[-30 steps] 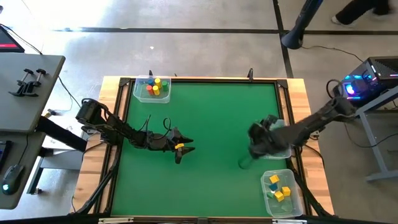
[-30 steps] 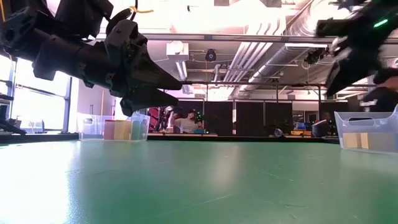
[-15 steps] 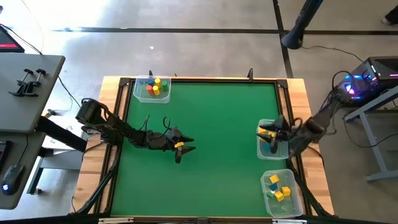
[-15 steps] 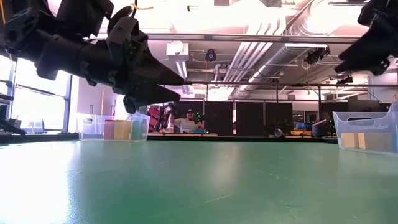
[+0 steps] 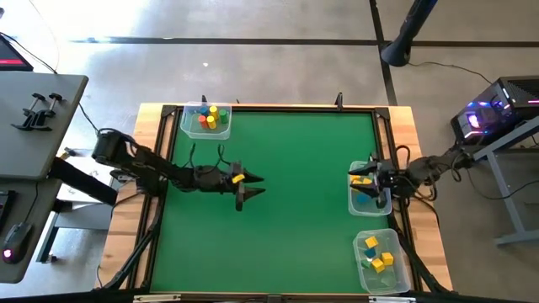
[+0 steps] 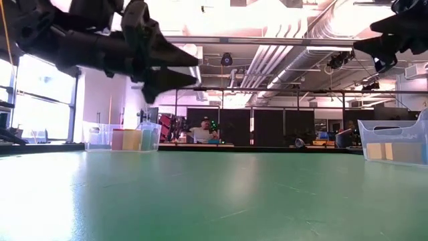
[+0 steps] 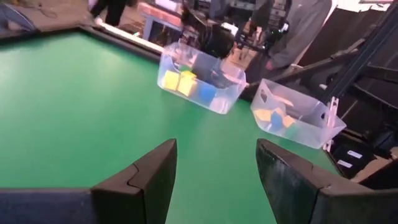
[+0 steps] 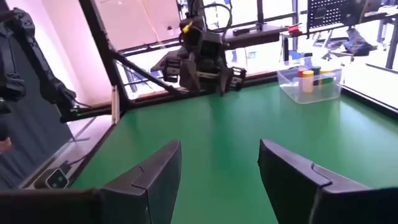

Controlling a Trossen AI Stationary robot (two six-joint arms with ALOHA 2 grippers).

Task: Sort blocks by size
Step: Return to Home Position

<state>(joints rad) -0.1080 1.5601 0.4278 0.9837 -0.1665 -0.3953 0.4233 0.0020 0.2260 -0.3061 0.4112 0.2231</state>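
**Both grippers hanging open and empty over the table**

The left gripper is hovering above the left middle of the green table. Its fingers are spreading wide apart and gripping nothing, and its arm is reaching in from the left edge. The right gripper is hanging at the right edge, raised over the far part of the middle tub. Its fingers are likewise gaping wide with nothing between them, and they are pointing left across the table.

Yellow and blue blocks are lying in the middle tub, below the right gripper and apart from its fingers. Further blocks, mostly yellow with what seems to be a blue one, are sitting in the near-right tub, just near of the middle one. Red, yellow and green blocks are standing in the far-left tub, at the far edge and well apart from the left gripper.
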